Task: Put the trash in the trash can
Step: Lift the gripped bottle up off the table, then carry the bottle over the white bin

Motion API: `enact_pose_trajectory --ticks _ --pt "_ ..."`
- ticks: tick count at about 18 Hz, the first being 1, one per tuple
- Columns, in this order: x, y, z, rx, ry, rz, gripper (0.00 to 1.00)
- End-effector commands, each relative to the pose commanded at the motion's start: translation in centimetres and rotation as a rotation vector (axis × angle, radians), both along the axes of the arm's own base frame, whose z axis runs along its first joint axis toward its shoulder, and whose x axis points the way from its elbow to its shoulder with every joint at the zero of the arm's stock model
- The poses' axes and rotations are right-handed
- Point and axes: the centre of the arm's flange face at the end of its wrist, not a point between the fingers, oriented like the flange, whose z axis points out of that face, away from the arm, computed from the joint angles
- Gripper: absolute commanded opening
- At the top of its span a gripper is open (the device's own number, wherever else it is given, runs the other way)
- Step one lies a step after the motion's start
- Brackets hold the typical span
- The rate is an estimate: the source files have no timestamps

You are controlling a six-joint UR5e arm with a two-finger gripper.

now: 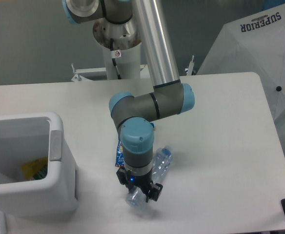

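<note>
One table [220, 126] is seen, white, with one arm [152, 58] reaching down over it. One bin [32, 165] stands at the table's left edge; a grey panel is set on the side facing the arm, and something yellow and green is seen inside, too small to name. One white umbrella [259, 53] with black lettering is seen beyond the table's right side. One bottle [154, 175] is held well right of the bin; its long axis runs diagonally, the cap end up and away from the bin, the crushed base down toward the table's front edge. One blue wrapper [119, 152] is seen between bin and bottle, mostly hidden by the arm. One gripper [138, 191] is closed around the bottle's lower end.
</note>
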Motion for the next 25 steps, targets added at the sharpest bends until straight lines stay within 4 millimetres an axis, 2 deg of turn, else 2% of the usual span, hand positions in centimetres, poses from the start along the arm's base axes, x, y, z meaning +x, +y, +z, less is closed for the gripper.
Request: enact_pose_trajectory --ticks 2,3,4,5,7,9,11,14,16,18,20,21,24,25 --pt "-1.1 -0.8 2.8 0.032 0.026 0.019 0.63" --pt "-1.1 -1.0 5.0 0.06 0.048 0.024 0.63" --pt "-1.4 -0.8 8.9 0.124 0.077 0.028 0.63" --pt "-2.6 -1.1 11.6 0.173 0.094 0.045 0.63" --pt "-4.2 -1.2 15.7 0.277 0.088 0.093 0.63" --pt "-6.2 -1.5 19.1 0.374 0.073 0.145 0.63" --pt "-7.2 -1.5 22.5 0.452 0.074 0.175 0.63" --pt "-7.7 -1.4 25.6 0.565 0.022 0.282 0.63" --pt "-7.5 -1.4 26.5 0.608 0.016 0.323 0.63" --pt "-6.1 -1.7 28.9 0.647 0.025 0.325 0.63" --pt "-5.2 -1.5 29.9 0.671 0.011 0.339 0.63" --pt "-4.0 -1.5 31.2 0.689 0.009 0.336 0.63" --pt "-0.2 -0.1 33.1 0.723 -0.032 0.302 0.63" --pt "0.9 -0.4 34.4 0.743 -0.039 0.313 0.63"
